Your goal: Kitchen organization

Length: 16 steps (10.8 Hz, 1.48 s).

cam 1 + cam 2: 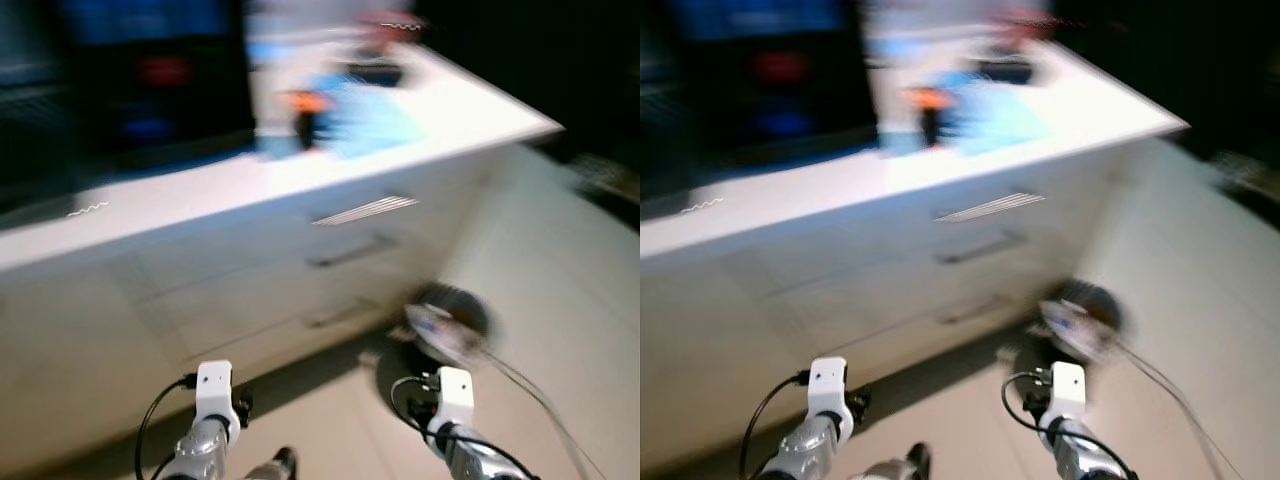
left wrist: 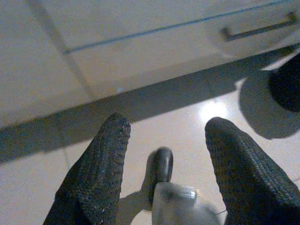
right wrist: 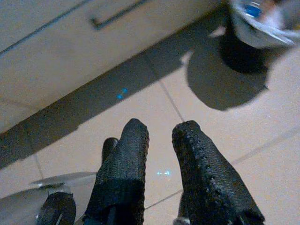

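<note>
The eye views are blurred by motion. A white kitchen counter (image 1: 200,195) runs across the scene, with drawers (image 1: 350,250) below it. On it lie blurred blue things (image 1: 370,115) and a small orange and black object (image 1: 305,110). Both silver arms hang low over the tiled floor, the left arm (image 1: 205,430) and the right arm (image 1: 455,430). My left gripper (image 2: 166,126) is open with wide-spread fingers and nothing between them. My right gripper (image 3: 161,129) is open by a narrow gap and holds nothing.
A black bin (image 1: 445,325) with a bag over its rim stands on the floor by the cabinet's corner, close to my right arm; it also shows as the bin (image 3: 253,28). A dark appliance (image 1: 150,80) stands at the back left. Pale tiled floor (image 1: 560,260) stretches to the right.
</note>
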Tool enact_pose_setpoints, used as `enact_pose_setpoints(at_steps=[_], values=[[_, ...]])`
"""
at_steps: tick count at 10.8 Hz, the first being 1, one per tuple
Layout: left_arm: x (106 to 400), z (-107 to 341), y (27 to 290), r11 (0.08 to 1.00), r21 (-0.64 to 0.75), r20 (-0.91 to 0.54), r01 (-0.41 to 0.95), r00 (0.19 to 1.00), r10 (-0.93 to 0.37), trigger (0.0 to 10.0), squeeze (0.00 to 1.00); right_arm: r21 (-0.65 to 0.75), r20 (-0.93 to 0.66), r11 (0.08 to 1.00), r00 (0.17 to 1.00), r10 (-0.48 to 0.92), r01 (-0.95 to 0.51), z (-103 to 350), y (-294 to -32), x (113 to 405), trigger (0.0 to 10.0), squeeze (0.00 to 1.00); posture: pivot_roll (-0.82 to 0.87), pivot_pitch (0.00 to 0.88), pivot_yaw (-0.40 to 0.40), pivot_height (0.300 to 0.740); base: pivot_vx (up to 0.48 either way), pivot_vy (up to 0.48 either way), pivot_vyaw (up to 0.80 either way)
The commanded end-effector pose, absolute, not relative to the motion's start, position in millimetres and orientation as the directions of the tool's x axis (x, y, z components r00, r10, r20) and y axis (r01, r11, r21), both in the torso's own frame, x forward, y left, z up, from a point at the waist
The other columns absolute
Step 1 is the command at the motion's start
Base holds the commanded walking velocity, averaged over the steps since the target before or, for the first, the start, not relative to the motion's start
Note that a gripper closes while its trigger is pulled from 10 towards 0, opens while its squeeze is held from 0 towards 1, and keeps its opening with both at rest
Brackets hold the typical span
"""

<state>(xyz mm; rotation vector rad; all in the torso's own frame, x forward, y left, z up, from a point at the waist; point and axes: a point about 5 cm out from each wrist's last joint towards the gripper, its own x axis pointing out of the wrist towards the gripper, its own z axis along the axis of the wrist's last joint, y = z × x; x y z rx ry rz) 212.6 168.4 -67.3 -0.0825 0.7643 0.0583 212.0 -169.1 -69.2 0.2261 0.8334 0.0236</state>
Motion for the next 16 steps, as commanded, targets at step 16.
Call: enact_pose_setpoints(at_steps=[16], values=[[206.3, -70.9, 164.6, 0.998, -0.048, -0.704, -0.047, 0.71, -0.001, 10.0, 0.0, 0.23, -0.751, 0.97, 0.648, 0.128, 0.075, -74.7, -168.5, 202.4, 10.0, 0.0, 0.0, 0.074, -0.016, 0.74, 0.0, 0.0, 0.75]])
